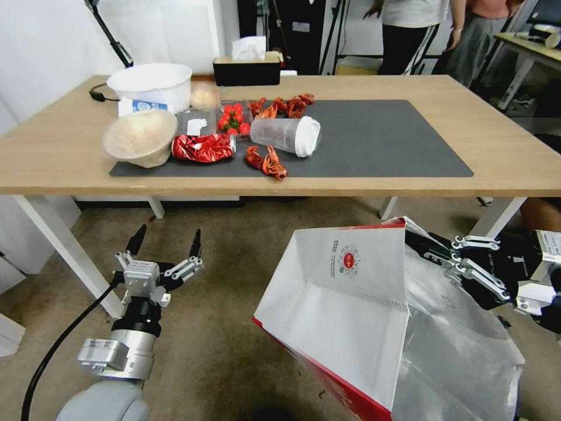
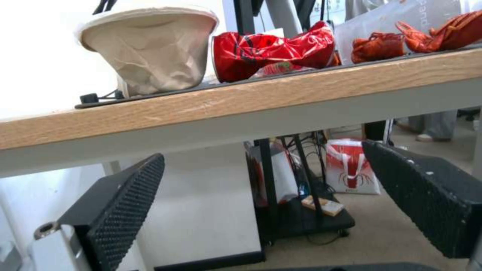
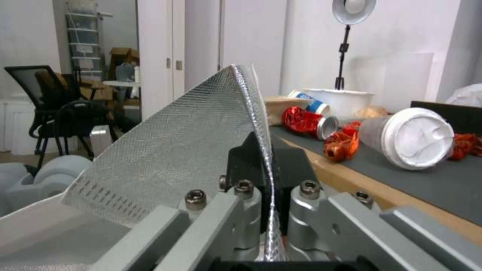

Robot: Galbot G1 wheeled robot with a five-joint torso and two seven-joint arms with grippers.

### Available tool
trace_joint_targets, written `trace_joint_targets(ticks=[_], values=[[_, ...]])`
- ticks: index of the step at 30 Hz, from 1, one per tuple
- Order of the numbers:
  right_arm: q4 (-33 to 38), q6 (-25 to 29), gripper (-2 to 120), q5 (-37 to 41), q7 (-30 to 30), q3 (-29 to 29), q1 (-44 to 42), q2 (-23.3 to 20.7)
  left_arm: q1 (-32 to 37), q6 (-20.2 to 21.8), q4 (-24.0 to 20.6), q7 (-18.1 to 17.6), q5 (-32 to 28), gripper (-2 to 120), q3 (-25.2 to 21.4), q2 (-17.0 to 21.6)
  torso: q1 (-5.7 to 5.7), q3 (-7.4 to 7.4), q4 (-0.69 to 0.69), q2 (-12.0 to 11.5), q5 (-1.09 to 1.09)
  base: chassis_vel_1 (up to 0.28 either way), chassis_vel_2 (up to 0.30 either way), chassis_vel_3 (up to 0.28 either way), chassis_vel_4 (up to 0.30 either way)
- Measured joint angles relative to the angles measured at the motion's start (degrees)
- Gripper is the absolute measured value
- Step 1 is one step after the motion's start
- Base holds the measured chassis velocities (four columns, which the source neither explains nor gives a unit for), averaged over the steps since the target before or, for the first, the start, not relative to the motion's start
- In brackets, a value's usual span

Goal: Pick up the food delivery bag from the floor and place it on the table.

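Observation:
The food delivery bag (image 1: pixel 345 304), white with a round red logo, red edges and silver foil lining, is tilted over the floor (image 1: pixel 234 275) in front of the table (image 1: pixel 508 152). My right gripper (image 1: pixel 435 248) is shut on the bag's upper rim at the right. In the right wrist view its fingers (image 3: pixel 241 165) pinch the foil-lined rim (image 3: pixel 201 143). My left gripper (image 1: pixel 167 242) is open and holds nothing, low at the left near a white table leg. Its wrist view shows the gripper (image 2: pixel 271 192) just below the table's wooden front edge (image 2: pixel 251 101).
The left half of the dark grey mat (image 1: pixel 380 140) holds two bowls (image 1: pixel 140 137), a crumpled red drink can, crayfish (image 1: pixel 267 162), tomatoes and a tipped lidded cup (image 1: pixel 287 135). White table legs (image 1: pixel 58 245) stand at both sides. The mat's right half is bare.

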Motion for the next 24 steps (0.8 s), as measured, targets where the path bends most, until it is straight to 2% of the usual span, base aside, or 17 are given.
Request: trace_joint_targets(ticks=[24], values=[[-0.29, 0.16, 0, -0.69, -0.27, -1.15, 0.09, 0.82, 0.23, -0.96, 0.63, -0.5, -0.23, 98, 0.22, 0.08, 2.11, 3.47, 0.01, 5.55, 0.0, 0.0, 0.0, 0.0, 0.0]])
